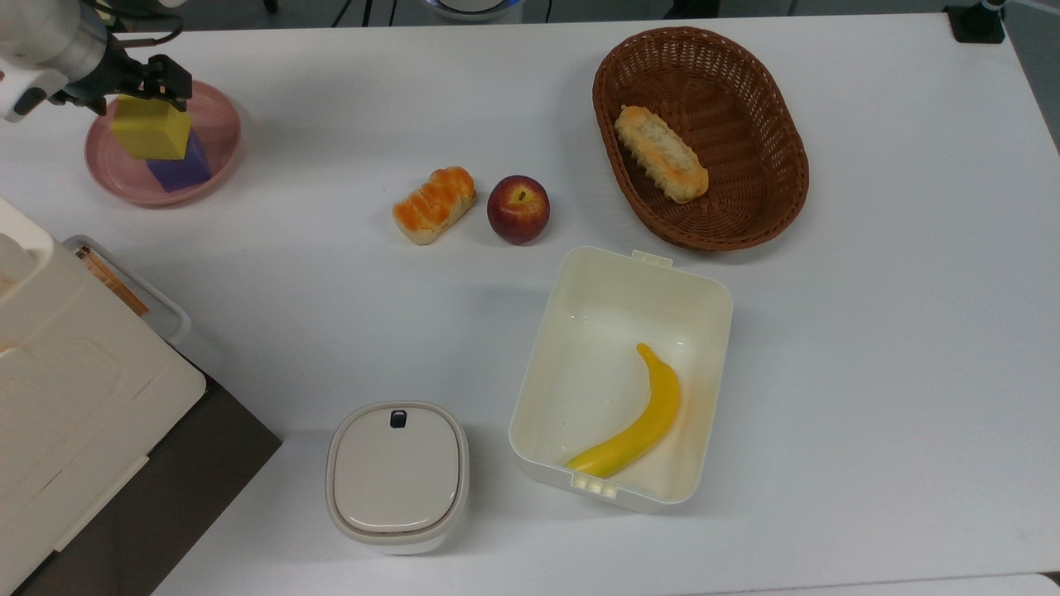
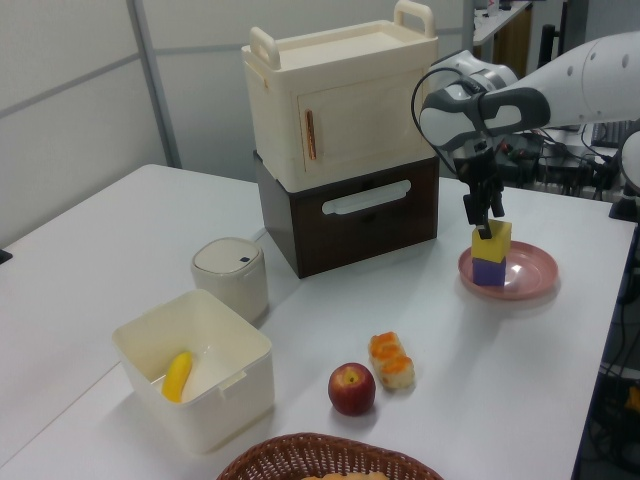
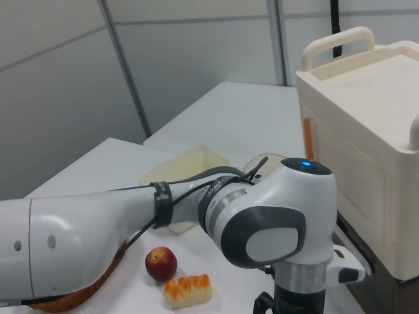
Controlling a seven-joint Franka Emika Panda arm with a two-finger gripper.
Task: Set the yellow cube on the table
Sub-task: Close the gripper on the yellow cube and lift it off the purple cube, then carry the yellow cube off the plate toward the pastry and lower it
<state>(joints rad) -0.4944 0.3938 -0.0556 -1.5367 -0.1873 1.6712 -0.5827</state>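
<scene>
Looking across the top view we see the table [image 1: 869, 348], a broad white surface stopping short of the top edge of the frame. At the lower left of the top view stands a cream cabinet [image 1: 58, 389] stacked on a dark brown drawer unit [image 2: 350, 215] (the left view shows the pair at upper centre). The robot arm [image 2: 560, 80] enters from the upper right of the left view and also fills the lower half of the right view. At the upper right of the top view lies an oval wicker basket [image 1: 766, 91] with a bread roll [image 1: 660, 153] inside. Below centre sits an open cream box [image 1: 580, 364] holding a banana [image 1: 638, 422], and to the top view's left of it a small lidded container [image 1: 397, 476]. The pink dish [image 1: 219, 120] lies at the upper left of the top view; on it rests a purple cube [image 1: 184, 170], and the yellow cube [image 1: 149, 136] stands on top of that one. The gripper [image 1: 141, 87] is down at the yellow cube's top, its fingers spread wide on either side of the upper faces, and we cannot tell whether they touch it. Near centre lie an apple [image 1: 517, 209] and a glazed pastry [image 1: 434, 204], just beside each other.
</scene>
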